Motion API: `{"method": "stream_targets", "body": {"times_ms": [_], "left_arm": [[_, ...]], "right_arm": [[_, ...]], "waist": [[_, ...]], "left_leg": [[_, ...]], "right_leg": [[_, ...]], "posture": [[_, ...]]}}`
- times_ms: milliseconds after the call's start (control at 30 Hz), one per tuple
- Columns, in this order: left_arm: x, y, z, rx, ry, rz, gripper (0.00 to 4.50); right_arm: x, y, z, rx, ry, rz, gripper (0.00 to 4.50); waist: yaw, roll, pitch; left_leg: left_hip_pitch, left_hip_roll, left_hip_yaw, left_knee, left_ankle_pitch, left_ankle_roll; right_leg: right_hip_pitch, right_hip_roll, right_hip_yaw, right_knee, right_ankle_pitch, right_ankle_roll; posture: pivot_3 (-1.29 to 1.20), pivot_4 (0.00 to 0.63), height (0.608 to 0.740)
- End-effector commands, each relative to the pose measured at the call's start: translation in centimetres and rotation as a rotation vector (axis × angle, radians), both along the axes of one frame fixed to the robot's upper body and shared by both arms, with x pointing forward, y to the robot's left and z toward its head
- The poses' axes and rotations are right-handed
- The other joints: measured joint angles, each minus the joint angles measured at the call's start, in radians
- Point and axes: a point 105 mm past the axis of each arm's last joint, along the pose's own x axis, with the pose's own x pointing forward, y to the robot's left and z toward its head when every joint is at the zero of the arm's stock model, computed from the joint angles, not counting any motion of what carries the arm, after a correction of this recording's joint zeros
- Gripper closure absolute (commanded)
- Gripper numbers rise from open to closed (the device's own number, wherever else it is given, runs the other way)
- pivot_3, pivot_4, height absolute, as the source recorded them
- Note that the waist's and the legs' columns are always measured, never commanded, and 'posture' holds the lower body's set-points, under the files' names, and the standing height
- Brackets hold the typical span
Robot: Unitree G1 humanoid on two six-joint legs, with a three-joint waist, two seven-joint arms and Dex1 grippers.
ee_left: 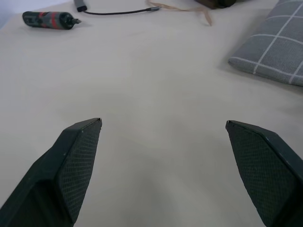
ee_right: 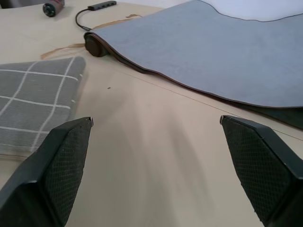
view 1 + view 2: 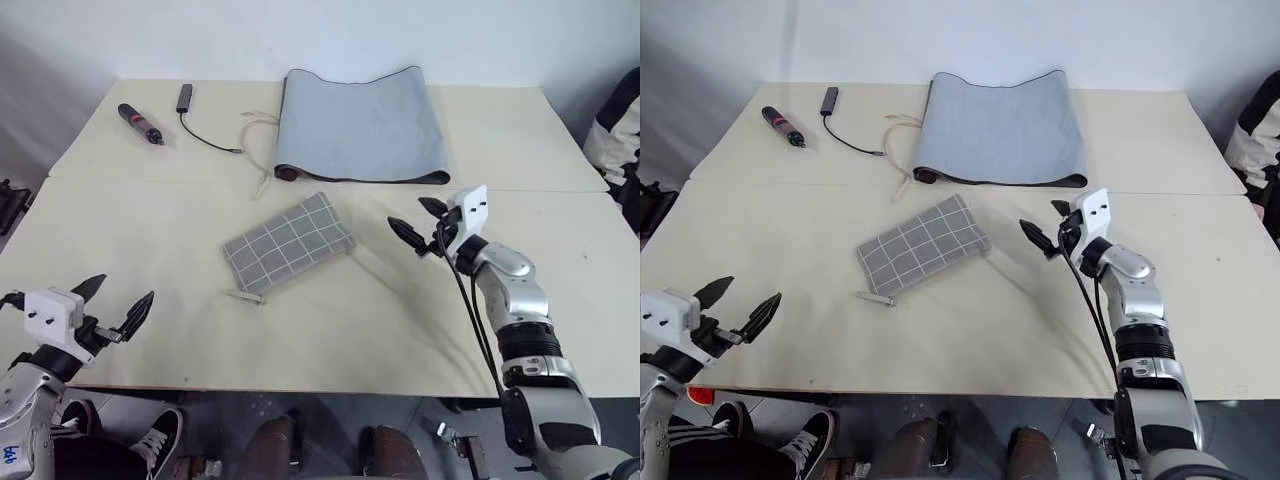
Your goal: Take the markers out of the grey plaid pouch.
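Observation:
The grey plaid pouch (image 3: 288,243) lies flat in the middle of the table, closed, its zipper pull (image 3: 243,296) at its near corner. The markers are hidden. My right gripper (image 3: 420,224) hovers open just right of the pouch, pointing toward it; in the right wrist view the pouch (image 2: 35,104) sits beside one of its fingers (image 2: 57,175). My left gripper (image 3: 112,302) stands open at the near left edge of the table, well short of the pouch (image 1: 277,52), with nothing between its fingers.
A large plain grey mat (image 3: 362,125) with a rolled near edge lies at the back. A dark pen-like tool with a red band (image 3: 140,122) and a black cable with adapter (image 3: 200,125) lie back left. A tan string (image 3: 262,150) trails by the mat.

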Motion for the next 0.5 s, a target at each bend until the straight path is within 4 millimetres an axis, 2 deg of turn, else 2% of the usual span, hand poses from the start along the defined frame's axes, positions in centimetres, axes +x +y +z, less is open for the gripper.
{"method": "stream_targets", "body": {"times_ms": [33, 167, 333, 433, 500], "left_arm": [[-0.1, -0.3, 1.6, 0.034, -0.068, -0.001, 0.04], [0.7, -0.5, 1.5, 0.044, -0.064, 0.016, 0.04], [1.7, -1.2, 1.4, 0.084, -0.060, -0.031, 0.04], [2.5, -1.4, 1.5, 0.131, -0.069, -0.054, 0.00], [3.7, -2.2, 1.5, 0.178, -0.080, -0.089, 0.00]], "right_arm": [[0.1, 0.4, 1.4, 0.003, -0.052, 0.019, 0.00], [-0.1, 0.8, 1.5, 0.001, -0.057, 0.030, 0.00], [-0.7, 2.8, 1.9, 0.029, -0.070, 0.077, 0.00], [-1.0, 4.4, 2.1, 0.056, -0.071, 0.112, 0.86], [-1.2, 7.1, 2.0, 0.060, -0.083, 0.152, 1.57]], "waist": [[0.000, 0.000, 0.000], [0.002, 0.000, 0.000], [-0.001, 0.000, 0.000], [-0.003, 0.000, 0.000], [-0.002, 0.000, 0.000]], "left_leg": [[0.000, 0.000, 0.000, 0.000, 0.000, 0.000], [0.000, 0.000, 0.000, 0.000, 0.000, 0.000], [0.000, 0.000, 0.000, 0.000, 0.000, 0.000], [0.000, 0.001, 0.001, -0.001, 0.000, -0.001], [0.000, 0.002, 0.002, -0.001, 0.000, -0.001]], "right_leg": [[0.000, 0.000, 0.000, 0.000, 0.000, 0.000], [0.000, 0.000, 0.000, 0.000, 0.000, 0.000], [-0.001, 0.000, 0.000, 0.001, 0.000, 0.000], [-0.002, 0.002, 0.001, 0.002, 0.000, 0.000], [-0.003, 0.002, 0.001, 0.004, 0.000, 0.000]], "posture": [[0.00, 0.150, 0.740], [0.00, 0.150, 0.740], [0.00, 0.150, 0.740], [0.00, 0.150, 0.740], [0.00, 0.150, 0.740]]}}
